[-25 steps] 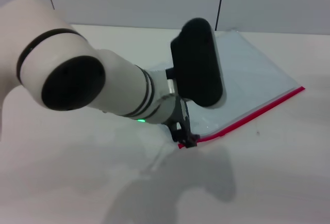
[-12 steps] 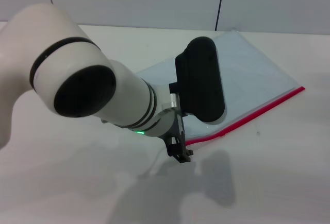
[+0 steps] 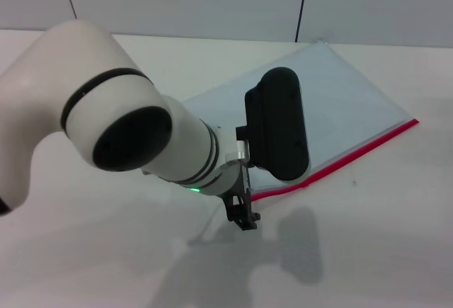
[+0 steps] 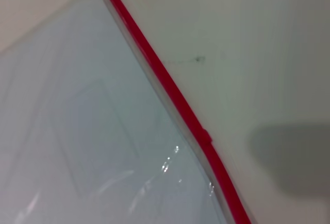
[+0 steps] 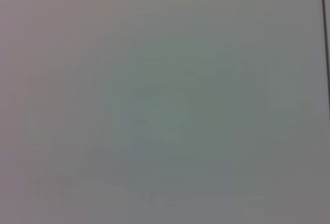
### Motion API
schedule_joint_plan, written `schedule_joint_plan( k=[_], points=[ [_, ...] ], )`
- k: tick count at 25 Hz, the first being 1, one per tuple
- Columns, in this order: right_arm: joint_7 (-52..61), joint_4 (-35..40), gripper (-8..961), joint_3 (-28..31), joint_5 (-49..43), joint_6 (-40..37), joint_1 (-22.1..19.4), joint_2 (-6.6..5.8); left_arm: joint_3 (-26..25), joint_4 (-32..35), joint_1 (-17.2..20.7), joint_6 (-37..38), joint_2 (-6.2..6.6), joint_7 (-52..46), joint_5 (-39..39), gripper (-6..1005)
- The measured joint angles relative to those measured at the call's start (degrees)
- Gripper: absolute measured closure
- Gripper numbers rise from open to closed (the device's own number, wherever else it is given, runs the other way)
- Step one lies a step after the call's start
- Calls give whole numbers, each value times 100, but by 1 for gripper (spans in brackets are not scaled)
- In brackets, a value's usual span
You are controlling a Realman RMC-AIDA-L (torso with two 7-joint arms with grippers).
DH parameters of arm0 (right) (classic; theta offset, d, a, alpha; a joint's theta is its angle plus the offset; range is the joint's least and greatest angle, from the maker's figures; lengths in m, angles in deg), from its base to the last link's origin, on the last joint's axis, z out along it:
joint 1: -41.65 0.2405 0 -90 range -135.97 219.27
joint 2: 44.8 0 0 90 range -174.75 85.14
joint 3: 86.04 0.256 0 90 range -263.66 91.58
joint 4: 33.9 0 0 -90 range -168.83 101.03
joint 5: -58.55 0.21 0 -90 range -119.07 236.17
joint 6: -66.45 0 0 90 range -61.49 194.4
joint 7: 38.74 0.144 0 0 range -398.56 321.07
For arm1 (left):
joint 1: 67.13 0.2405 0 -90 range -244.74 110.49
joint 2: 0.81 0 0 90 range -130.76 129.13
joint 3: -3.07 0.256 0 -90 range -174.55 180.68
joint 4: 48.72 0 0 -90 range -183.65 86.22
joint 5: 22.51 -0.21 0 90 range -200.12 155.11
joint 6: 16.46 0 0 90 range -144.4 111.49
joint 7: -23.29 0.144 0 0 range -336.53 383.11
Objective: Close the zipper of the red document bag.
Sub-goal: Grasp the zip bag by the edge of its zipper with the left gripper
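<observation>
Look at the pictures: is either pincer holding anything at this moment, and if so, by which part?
Nothing visibly held. The left pincer sits just off the near end of the zipper, apart from the pale-blue document bag. The right pincer is out of view.

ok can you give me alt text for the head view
The robot's left arm reaches over a white table, its left gripper just off the near corner of a flat pale-blue document bag. A red zipper runs along the bag's near edge.
</observation>
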Motion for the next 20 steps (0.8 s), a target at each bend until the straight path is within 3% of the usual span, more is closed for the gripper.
schedule_joint_plan(
  k=[20],
  points=[
    [4,8,158,27,0,0,15,0,139,671,-173,543,-19,-124,-227,94]
  ],
)
